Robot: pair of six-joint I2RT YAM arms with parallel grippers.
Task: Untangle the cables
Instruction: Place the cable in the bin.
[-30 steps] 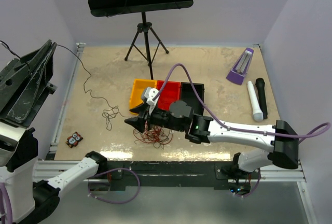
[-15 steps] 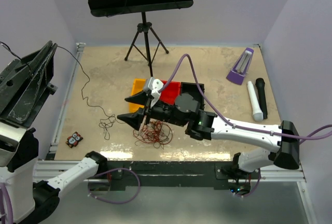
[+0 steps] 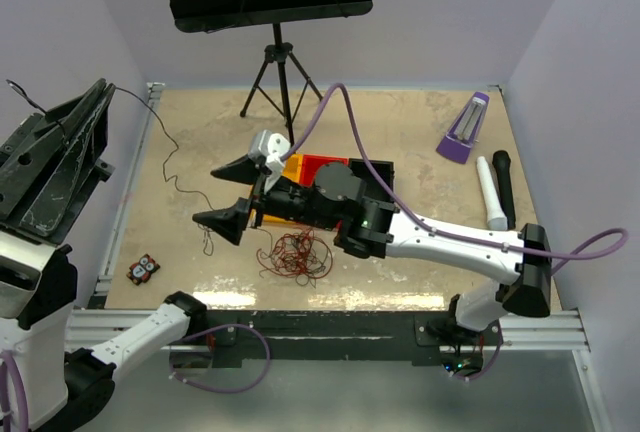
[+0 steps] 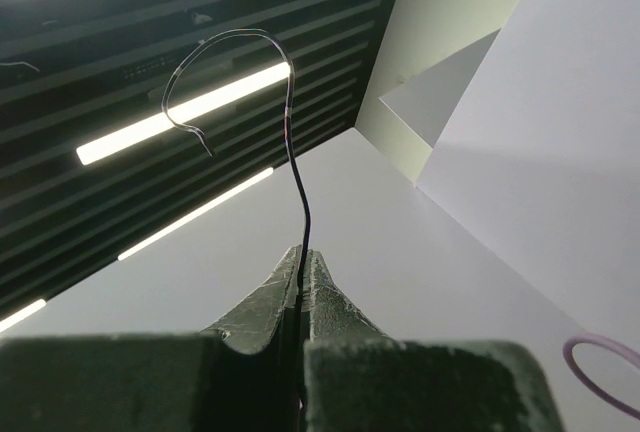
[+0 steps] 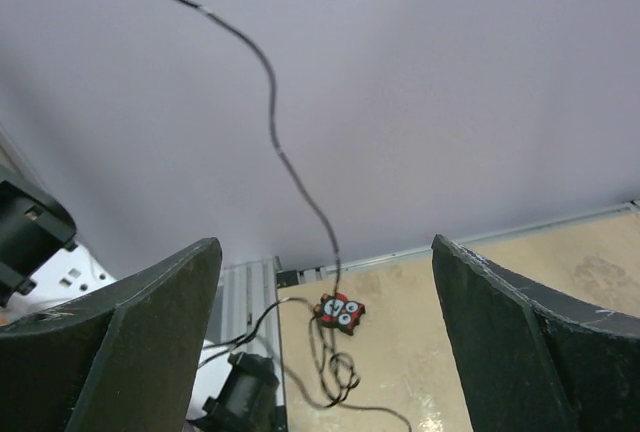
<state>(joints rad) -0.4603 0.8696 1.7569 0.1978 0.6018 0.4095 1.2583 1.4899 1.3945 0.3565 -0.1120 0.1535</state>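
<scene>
Pinching a very thin black wire (image 4: 297, 172) in the left gripper (image 4: 302, 264), jaws pressed tight on it, high off the sandy beige table (image 3: 420, 132) at its 9 o'clock edge. Trailing from that grip down across the table toward 6 o'clock, ending in a small black tangle at 9 o'clock of the loopy clump of thin red wires (image 3: 295, 255). Lying loose near the table's 6 o'clock edge, that red clump, touched by neither gripper.

Hovering at 10 o'clock of the clump with the right gripper (image 3: 205, 195), jaws spread wide, nothing between the black fingers (image 3: 222, 222). From the right wrist: black wire hanging in view between the two fingers, touching neither.

Sitting at 3 o'clock of the right gripper, partly hidden behind the arm: row of orange, red and black plastic bins (image 3: 322, 164). Resting near the table's 7 o'clock corner: small red-and-black owl-faced toy (image 3: 143, 269).
</scene>
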